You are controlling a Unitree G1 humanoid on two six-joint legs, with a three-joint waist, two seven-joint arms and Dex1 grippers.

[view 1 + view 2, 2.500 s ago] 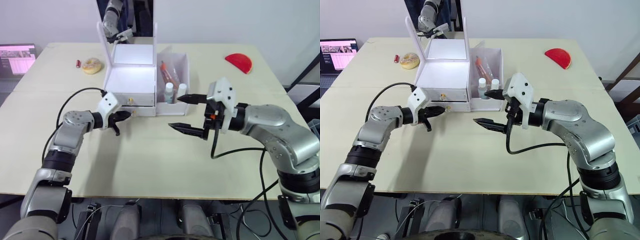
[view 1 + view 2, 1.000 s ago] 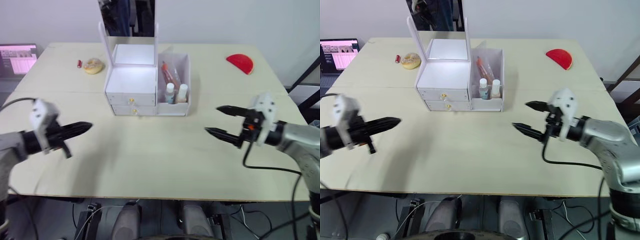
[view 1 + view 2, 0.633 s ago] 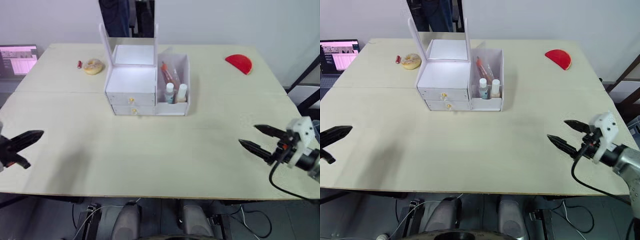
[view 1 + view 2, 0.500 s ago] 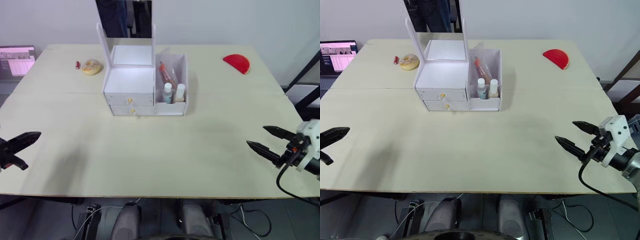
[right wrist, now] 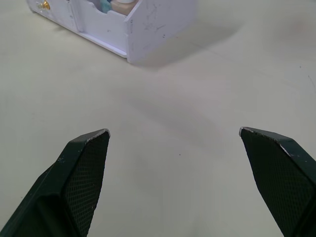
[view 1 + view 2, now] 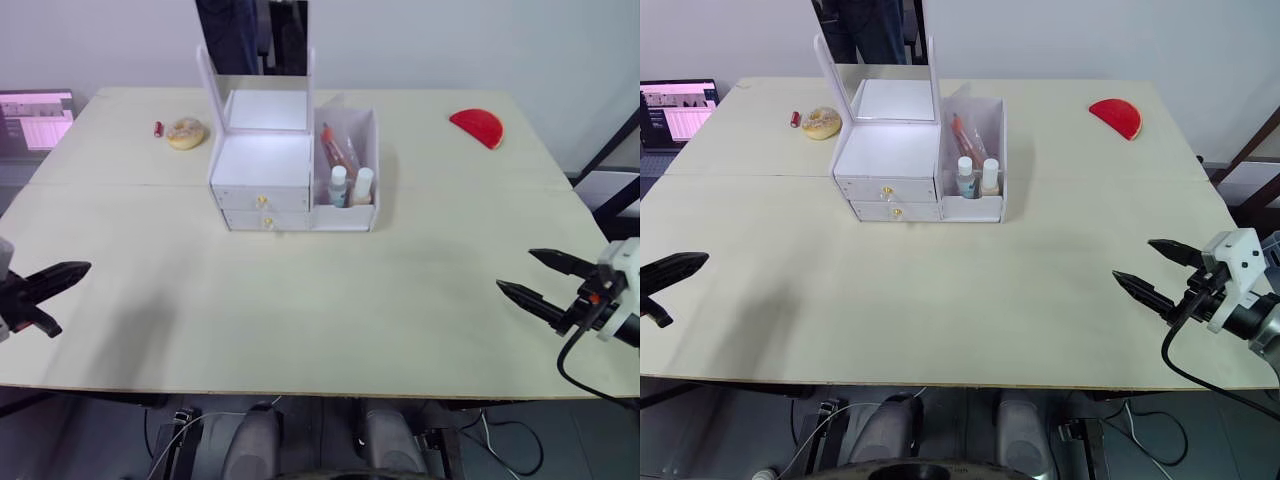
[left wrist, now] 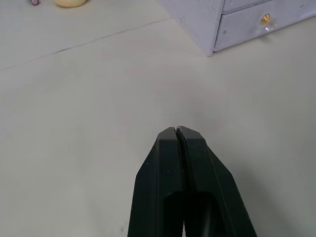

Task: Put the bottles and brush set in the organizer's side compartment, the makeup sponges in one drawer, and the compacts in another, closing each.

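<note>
**Q:** Organizer placement?

**A:** Organizer [image 6: 290, 170], white, toward the far middle of the cream table [image 6: 300, 300], with an upright mirror [image 6: 257, 40] at its back. Both front drawers [image 6: 265, 209] flush and shut, each with a small gold knob. Side compartment [image 6: 350, 160] on its right, holding two small white-capped bottles [image 6: 350, 186] upright at the near end and the brush set [image 6: 338, 148] in a clear sleeve leaning behind them.

**Q:** And the grippers?

**A:** Left gripper [image 6: 72, 271] at the near left edge of the table, well apart from the organizer, fingers pressed together with nothing between them. Right gripper [image 6: 540, 278] at the near right edge, also well apart, fingers spread wide and empty, pointing left toward the middle of the table.

**Q:** Anything else on the table?

**A:** Round yellowish item [image 6: 185, 132] at the far left beside a tiny red object [image 6: 158, 128]; too small to tell more. Red half-round piece [image 6: 478, 126] at the far right. Laptop screen [image 6: 35, 118] lit, just beyond the table's far left corner.
</note>
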